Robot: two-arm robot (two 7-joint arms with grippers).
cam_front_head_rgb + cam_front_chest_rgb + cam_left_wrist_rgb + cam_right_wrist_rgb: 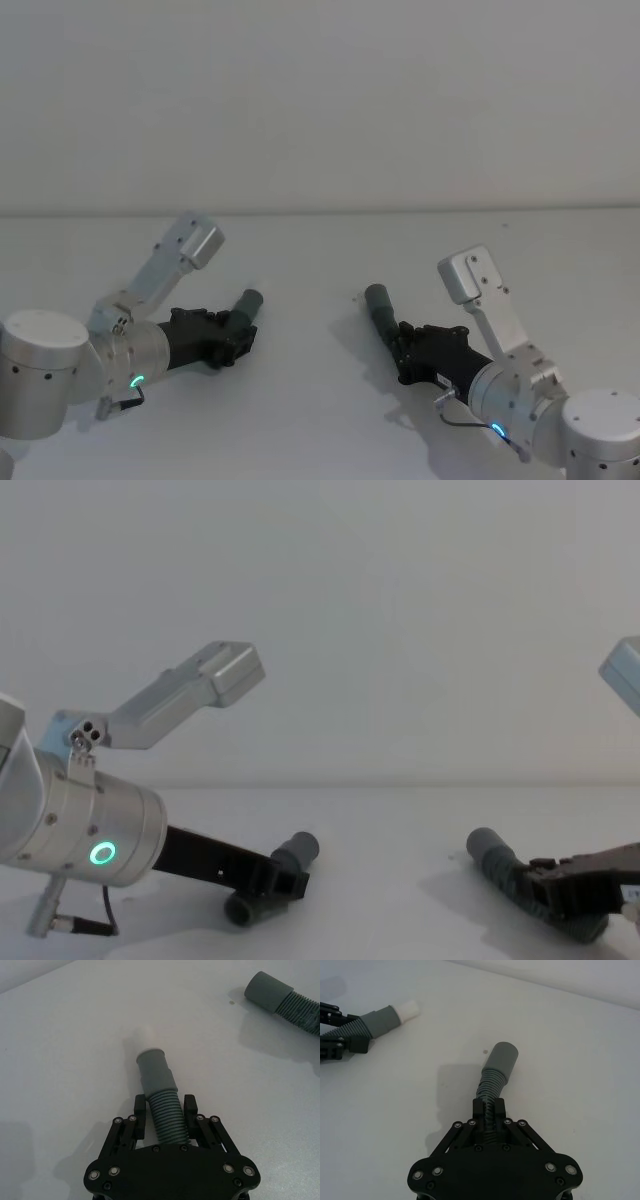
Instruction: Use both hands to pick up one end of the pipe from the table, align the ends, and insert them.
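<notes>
Since the left gripper (165, 1103) is open around the straight piece (157, 1075) and the right gripper (489, 1108) clamps the bent piece (492, 1085) (cuffs (502, 1057) well apart), align axes first.

Straight piece (169, 1120): I see it dark grey and ribbed, between the open fingers of my left claw (165, 1106).
Its cuff (156, 1072): smooth grey, with a whitish tip (145, 1037) protruding.
Bent piece (489, 1091): ribbed and kinked, clamped in my right claw (489, 1109).
Its cuff (502, 1059): smooth plain grey, well apart from the other cuff.
</notes>
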